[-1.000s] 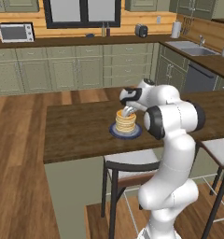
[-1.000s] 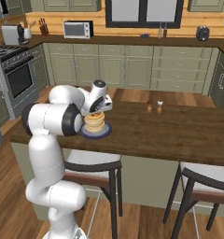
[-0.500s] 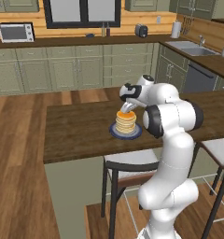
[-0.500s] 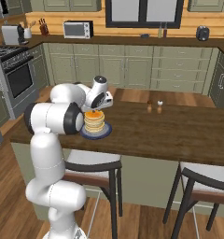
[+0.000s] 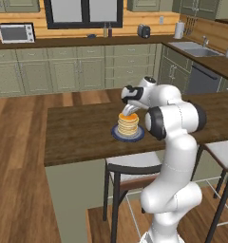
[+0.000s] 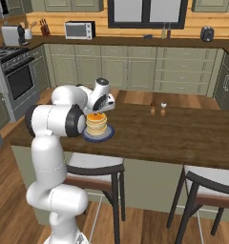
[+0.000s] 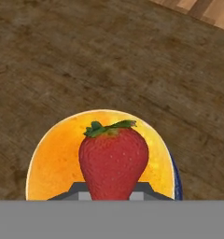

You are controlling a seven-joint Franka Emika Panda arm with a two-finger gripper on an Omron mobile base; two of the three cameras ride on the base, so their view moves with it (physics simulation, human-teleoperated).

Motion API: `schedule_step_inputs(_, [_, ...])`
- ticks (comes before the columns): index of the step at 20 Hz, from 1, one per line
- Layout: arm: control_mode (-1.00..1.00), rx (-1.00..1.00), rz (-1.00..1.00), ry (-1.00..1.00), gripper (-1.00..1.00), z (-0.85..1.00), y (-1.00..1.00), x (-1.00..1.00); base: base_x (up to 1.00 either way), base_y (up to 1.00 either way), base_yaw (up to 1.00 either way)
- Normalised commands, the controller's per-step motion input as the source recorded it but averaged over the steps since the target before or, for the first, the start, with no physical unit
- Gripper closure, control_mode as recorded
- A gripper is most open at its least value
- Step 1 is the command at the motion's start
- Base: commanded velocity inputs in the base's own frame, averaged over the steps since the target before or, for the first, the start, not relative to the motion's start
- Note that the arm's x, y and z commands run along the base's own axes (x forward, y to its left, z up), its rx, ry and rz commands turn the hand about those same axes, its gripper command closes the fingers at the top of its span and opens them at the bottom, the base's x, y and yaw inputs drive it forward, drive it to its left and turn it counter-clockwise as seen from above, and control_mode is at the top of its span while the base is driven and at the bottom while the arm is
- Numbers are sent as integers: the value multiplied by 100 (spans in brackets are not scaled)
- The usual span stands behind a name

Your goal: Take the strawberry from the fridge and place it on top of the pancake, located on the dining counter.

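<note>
Strawberry over the pancake stack

The gripper (image 5: 129, 110) grasps the strawberry (image 7: 113, 159) just above the pancake (image 5: 128, 124), near the left end of the counter (image 5: 78, 133).

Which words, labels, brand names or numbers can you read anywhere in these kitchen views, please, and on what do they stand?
None: no text can be read in any view.
Microwave: front bears no legible marking at this size.
Strawberry, pancake, dining counter: no print on any of them.
</note>
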Motion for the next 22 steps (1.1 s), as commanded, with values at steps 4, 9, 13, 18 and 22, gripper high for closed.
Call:
schedule_step_inputs(4, [-100,0,0,9,100,-25,9,0,0,0,0])
schedule_step_inputs(9, [-100,0,0,6,100,-18,3,-1,0,0,0])
schedule_step_inputs(13, [-100,0,0,1,100,-4,0,-3,0,0,0])
schedule_step_inputs(18, [-100,0,0,0,-100,0,0,-6,0,0,0])
schedule_step_inputs(22, [-100,0,0,0,-100,0,0,-13,0,0,0])
